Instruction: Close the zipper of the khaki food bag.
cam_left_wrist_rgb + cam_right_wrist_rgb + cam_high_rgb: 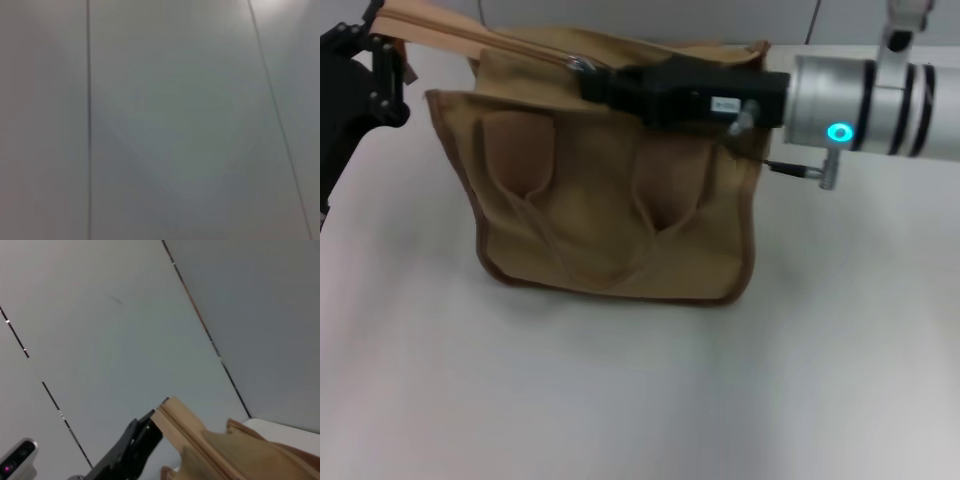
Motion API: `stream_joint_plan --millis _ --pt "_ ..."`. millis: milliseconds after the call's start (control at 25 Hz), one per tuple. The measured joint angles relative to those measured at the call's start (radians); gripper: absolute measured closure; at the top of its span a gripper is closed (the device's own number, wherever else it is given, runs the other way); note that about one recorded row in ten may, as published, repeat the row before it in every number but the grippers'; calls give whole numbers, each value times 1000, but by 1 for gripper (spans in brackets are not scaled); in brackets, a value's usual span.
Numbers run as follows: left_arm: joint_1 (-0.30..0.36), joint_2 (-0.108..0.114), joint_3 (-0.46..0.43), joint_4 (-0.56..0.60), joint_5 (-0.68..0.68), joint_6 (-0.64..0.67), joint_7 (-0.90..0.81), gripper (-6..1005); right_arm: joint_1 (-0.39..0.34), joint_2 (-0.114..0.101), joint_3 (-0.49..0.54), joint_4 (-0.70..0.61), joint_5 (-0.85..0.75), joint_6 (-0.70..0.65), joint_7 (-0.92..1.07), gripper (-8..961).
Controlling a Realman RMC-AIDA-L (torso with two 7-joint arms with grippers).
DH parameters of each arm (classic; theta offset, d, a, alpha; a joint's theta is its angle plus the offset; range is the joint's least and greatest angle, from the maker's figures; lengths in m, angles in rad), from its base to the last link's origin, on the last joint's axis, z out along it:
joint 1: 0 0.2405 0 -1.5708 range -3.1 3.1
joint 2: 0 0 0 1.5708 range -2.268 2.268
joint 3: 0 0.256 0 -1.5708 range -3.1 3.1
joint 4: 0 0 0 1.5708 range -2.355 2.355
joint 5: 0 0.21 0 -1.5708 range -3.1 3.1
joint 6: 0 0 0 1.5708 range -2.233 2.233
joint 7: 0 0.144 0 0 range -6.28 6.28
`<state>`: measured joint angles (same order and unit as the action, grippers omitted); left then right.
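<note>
The khaki food bag stands upright on the white table, its two looped handles facing me. The zipper runs along its top, and its free end is pulled out taut to the far left. My left gripper is at the top left, shut on that tape end; it also shows in the right wrist view pinching the tape. My right gripper reaches in from the right over the bag's top and is shut at the shiny silver pull, about mid-length of the zipper. The bag's top also shows in the right wrist view.
The white table stretches in front of and beside the bag. A grey panelled wall stands behind. My right arm's black gripper crosses above the bag's right corner.
</note>
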<state>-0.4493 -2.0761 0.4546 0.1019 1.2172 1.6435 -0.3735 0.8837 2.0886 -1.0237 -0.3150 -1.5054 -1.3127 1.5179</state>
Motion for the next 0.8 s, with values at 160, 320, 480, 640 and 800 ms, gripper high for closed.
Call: stream_joint_plan --millis 160,320,480,640,800 --pt "13 2 -13 0 0 -4 -3 975 -96 -5 -3 -67 1 -31 14 946" --pt "24 4 -18 0 0 -9 -4 974 -203 -8 1 -149 2 -52 43 945" --pt "30 4 -15 1 0 -10 -6 973 -242 -9 3 -172 -1 -60 52 943" --pt "36 4 -12 1 2 -12 -6 973 -278 -20 7 -176 -2 -89 61 942" --pt "37 4 -8 1 9 -16 -6 972 -297 -28 25 -176 2 -108 65 940"
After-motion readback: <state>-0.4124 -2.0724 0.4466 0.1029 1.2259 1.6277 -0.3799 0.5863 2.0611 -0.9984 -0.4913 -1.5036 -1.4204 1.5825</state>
